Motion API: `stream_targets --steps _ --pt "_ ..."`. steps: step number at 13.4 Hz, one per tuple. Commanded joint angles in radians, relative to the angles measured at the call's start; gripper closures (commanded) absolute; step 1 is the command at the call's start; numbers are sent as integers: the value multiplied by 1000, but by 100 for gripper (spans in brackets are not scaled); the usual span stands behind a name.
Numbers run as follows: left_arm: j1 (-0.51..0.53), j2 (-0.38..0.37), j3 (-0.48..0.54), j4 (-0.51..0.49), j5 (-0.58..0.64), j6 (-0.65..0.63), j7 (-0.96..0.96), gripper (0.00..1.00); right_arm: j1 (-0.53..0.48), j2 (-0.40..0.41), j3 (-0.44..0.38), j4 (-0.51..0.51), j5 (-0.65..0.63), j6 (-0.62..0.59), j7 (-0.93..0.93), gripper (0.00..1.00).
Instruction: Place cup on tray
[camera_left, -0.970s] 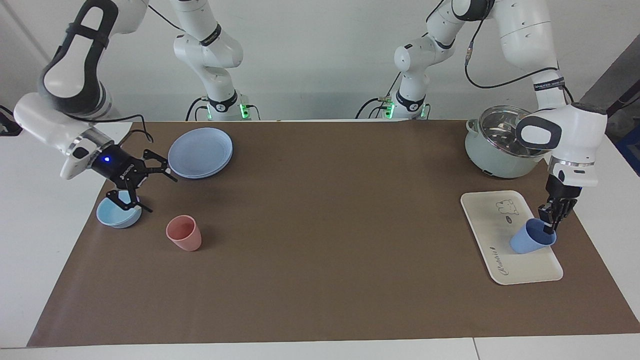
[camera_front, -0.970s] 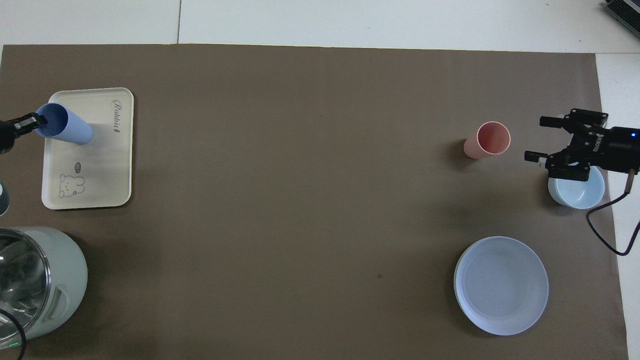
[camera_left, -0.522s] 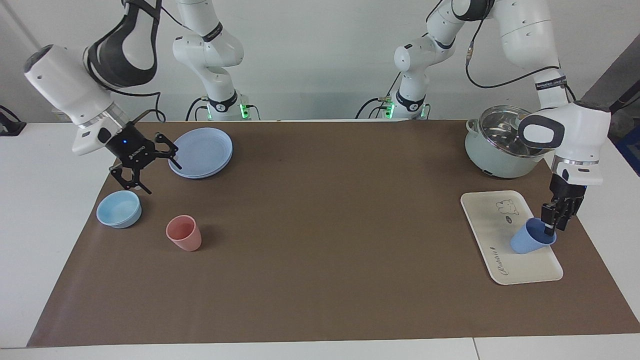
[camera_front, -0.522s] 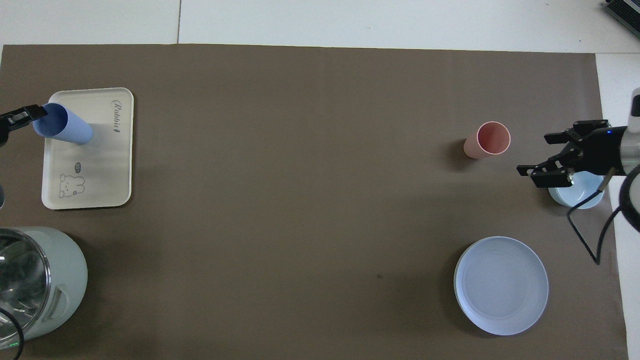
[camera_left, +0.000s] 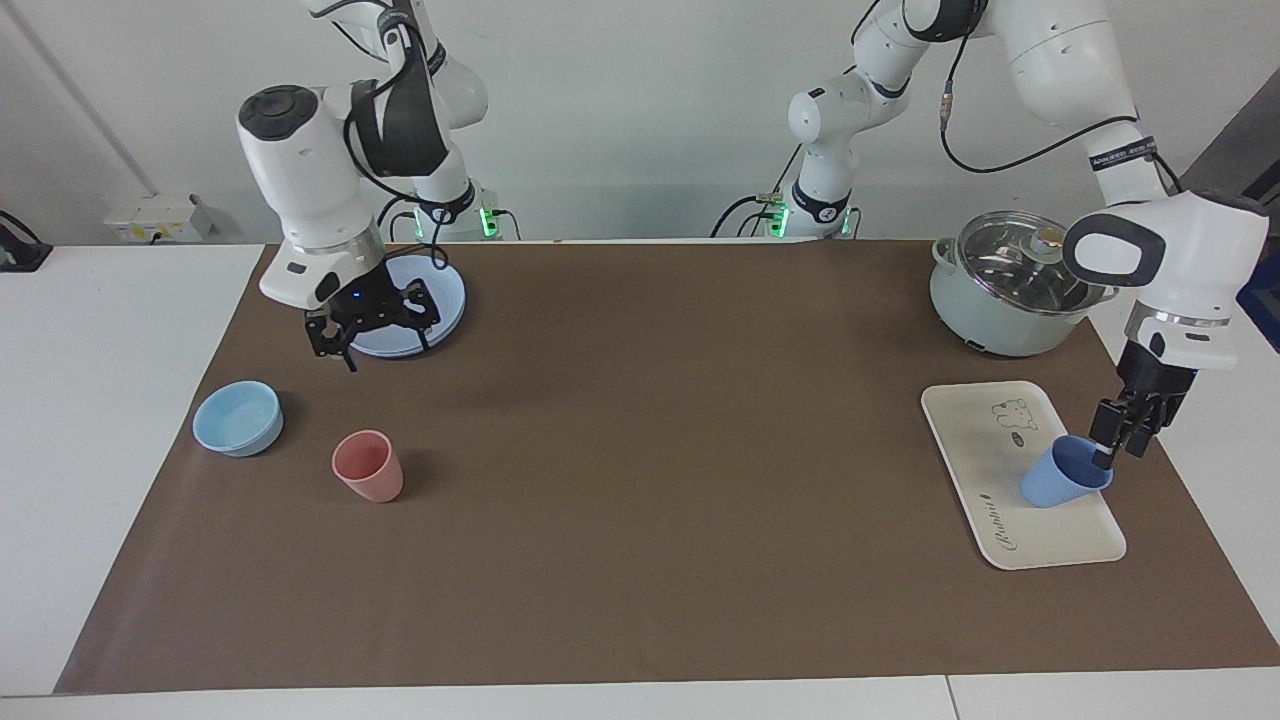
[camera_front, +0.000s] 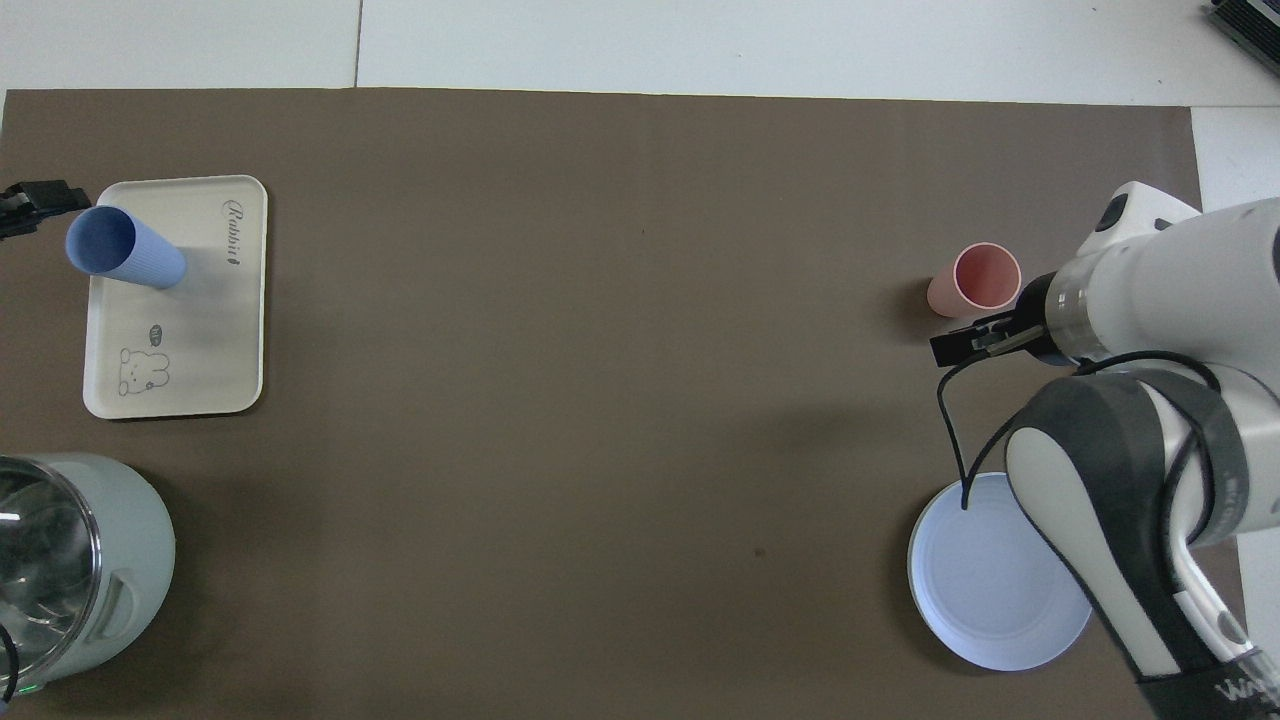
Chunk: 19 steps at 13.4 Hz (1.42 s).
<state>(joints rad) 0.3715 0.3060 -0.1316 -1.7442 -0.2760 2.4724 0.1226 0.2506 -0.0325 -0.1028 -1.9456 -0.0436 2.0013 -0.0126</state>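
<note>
The periwinkle-blue cup (camera_left: 1062, 478) stands upright on the cream tray (camera_left: 985, 440), at the tray's edge toward the left arm's end of the table. In the overhead view the cup (camera_front: 125, 252) is on the tray (camera_front: 190, 330) too. My left gripper (camera_left: 1118, 447) is open and empty just beside the cup's rim; from overhead it (camera_front: 35, 200) is clear of the cup. My right gripper (camera_left: 370, 335) is open and empty over the bare table near the salmon-pink tumbler. From overhead only part of it shows under the arm.
A salmon-pink tumbler (camera_left: 368, 466) and a light-blue bowl (camera_left: 237, 418) stand toward the right arm's end. A pale green pot with a glass lid (camera_left: 1000, 285) stands nearer to the robots than the tray.
My left gripper has let go of the cup's rim and drawn back off it. My right gripper has swung away from the light-blue bowl, over the bare table.
</note>
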Motion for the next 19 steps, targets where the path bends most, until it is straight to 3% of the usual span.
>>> stream_targets --steps 1,4,6,8,12,15,19 --pt "-16 2 0 156 -2 -227 -81 25 -10 -26 -11 100 -18 -134 196 0" --pt "-78 -4 3 294 35 -490 -156 17 -65 -27 -29 244 13 -324 198 0" --pt "-150 -8 3 375 143 -669 -166 17 -99 -26 -34 330 18 -436 195 0" --pt "-212 -50 -3 393 223 -768 -164 17 -129 -18 -35 405 51 -551 178 0" --pt "-275 -171 -5 316 279 -921 -153 19 -157 -39 -29 361 44 -556 56 0" --pt "-264 -251 -3 230 285 -926 -150 33 -154 -41 -29 353 56 -555 54 0" --pt "-261 -341 -2 120 316 -925 -132 44 -156 -41 -26 362 45 -555 54 0"
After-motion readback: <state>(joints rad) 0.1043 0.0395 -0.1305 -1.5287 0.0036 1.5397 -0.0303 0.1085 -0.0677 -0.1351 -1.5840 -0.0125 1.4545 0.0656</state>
